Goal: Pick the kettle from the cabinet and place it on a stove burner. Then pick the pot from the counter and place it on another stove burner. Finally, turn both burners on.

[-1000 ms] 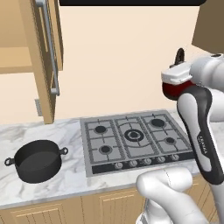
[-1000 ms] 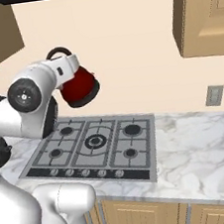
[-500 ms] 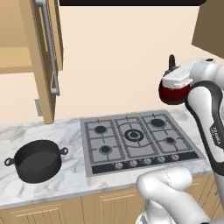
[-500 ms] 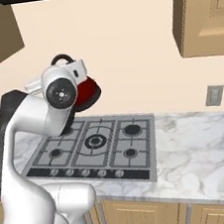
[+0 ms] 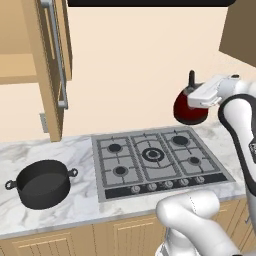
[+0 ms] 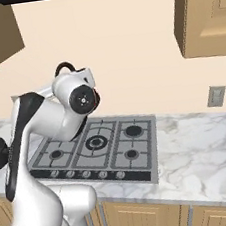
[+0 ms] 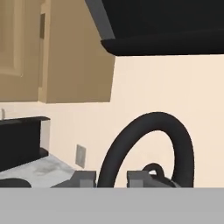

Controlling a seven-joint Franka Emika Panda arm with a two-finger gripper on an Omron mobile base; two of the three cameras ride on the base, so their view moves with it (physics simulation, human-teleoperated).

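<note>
While the gripper [image 7: 111, 178] pinches the kettle [image 5: 190, 106] by its arched handle [image 7: 144, 148], body hanging below the fingers above the stove's [image 5: 156, 159] far corner, any swing could slip it loose.

Even, bright rendered light with soft, faint shadows; no glare or blur; edges slightly jagged, colours flat.

Dark-red kettle [image 5: 189, 106] aloft above the cooktop's back-right burner [image 5: 180, 140]; black pot [image 5: 43, 183] on counter [image 5: 80, 150].
</note>
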